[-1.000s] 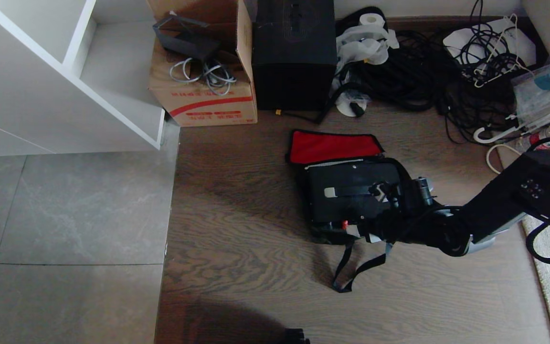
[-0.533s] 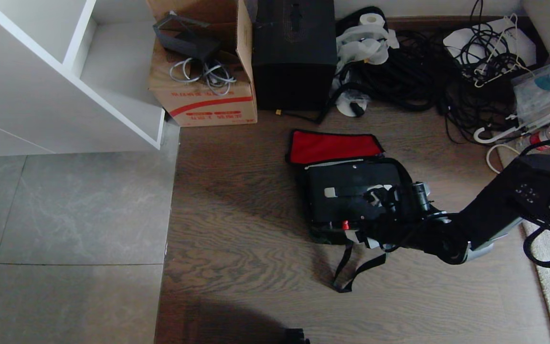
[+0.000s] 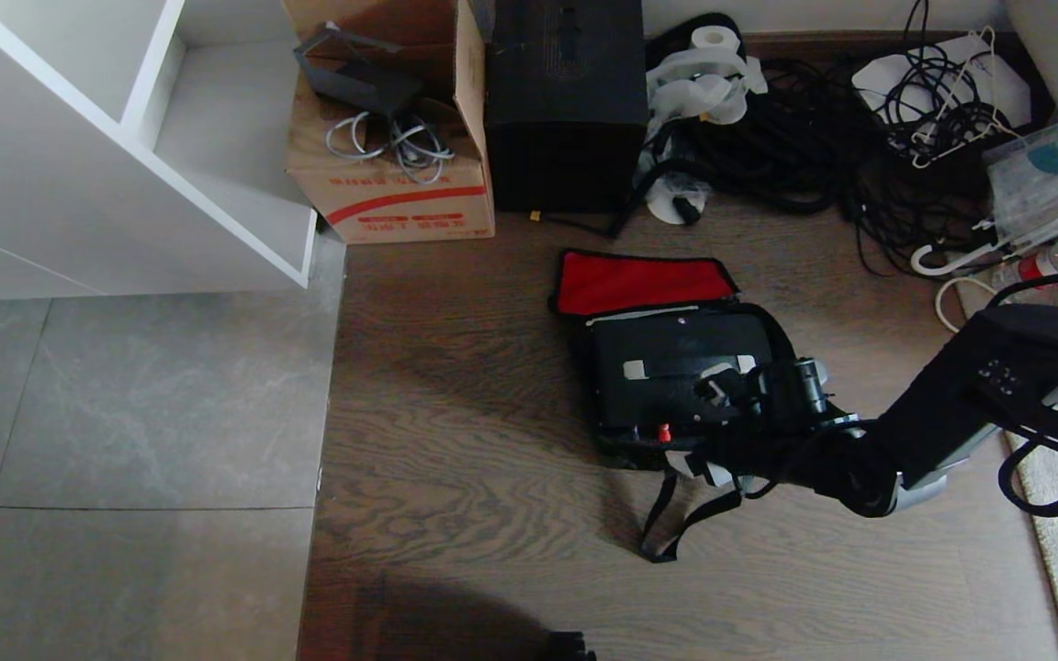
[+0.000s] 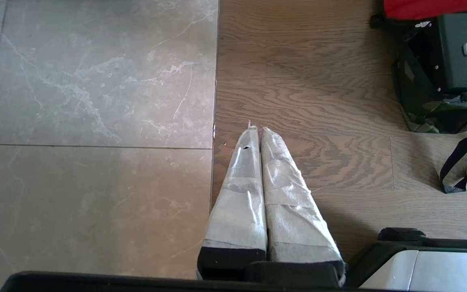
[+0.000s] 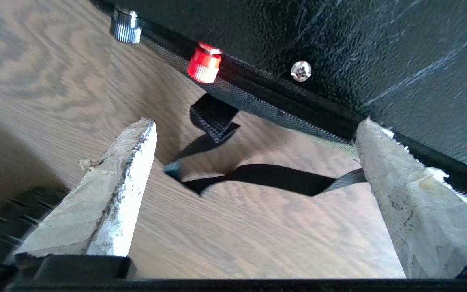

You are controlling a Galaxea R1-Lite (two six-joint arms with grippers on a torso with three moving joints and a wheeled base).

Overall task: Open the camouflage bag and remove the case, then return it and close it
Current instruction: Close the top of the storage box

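Head view: right gripper (image 3: 708, 450) agape, seemingly beside case (image 3: 667, 372).

The right gripper (image 5: 253, 121) stood spread wide just beside the case (image 5: 339, 44), a black strap (image 5: 266, 178) lying between its fingers (image 5: 108, 190).

A storage corner of a home or office: wood-grain flooring (image 3: 492, 441) meets grey stone tiles (image 3: 125, 413), with a white shelf unit (image 3: 125, 138), a cardboard box (image 3: 400, 184) of cables, tangled black cords (image 3: 814, 138), white hangers (image 3: 951, 257) and 1 toilet-paper roll (image 3: 715, 39) against the wall.
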